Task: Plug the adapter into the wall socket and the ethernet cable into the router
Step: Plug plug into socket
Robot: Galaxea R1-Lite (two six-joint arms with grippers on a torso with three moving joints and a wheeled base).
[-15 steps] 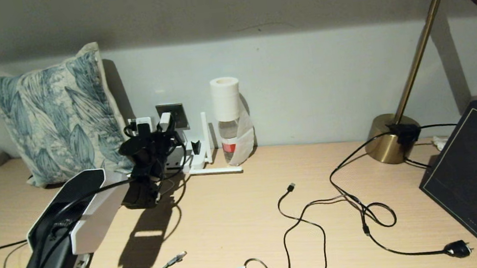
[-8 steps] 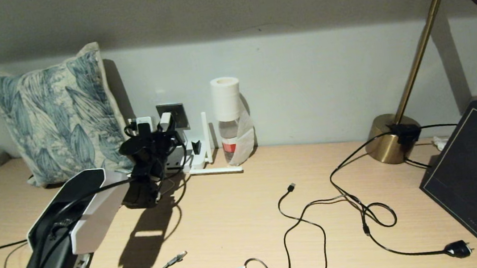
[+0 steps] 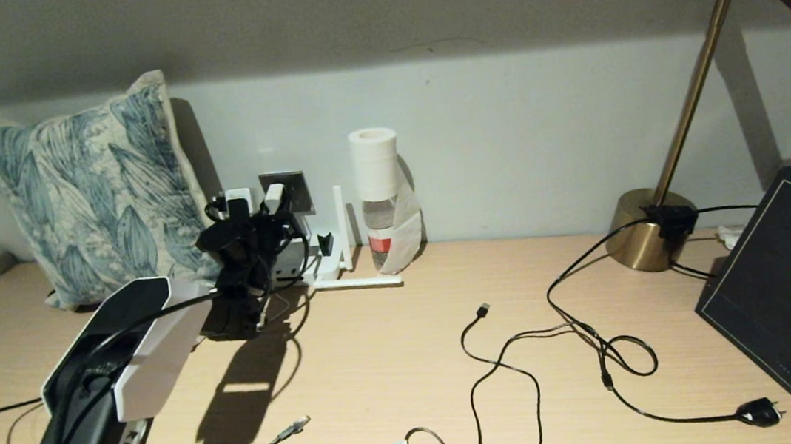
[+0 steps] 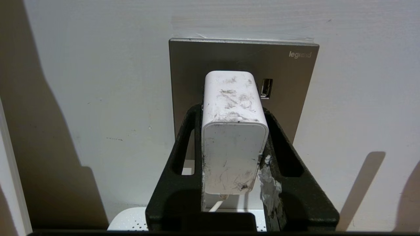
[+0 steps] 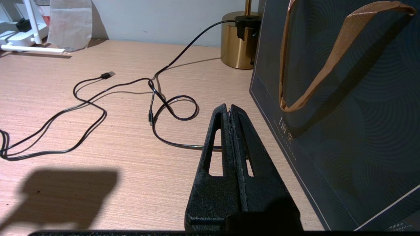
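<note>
Adapter (image 4: 233,131) sits clamped between the left gripper's (image 4: 231,108) fingers (image 4: 187,137), against the wall socket (image 4: 288,85).

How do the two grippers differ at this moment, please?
The left gripper is shut on the adapter at the wall socket; the right gripper is shut on nothing. The left is raised at the wall; the right hangs over the table. Both have black fingers.
</note>
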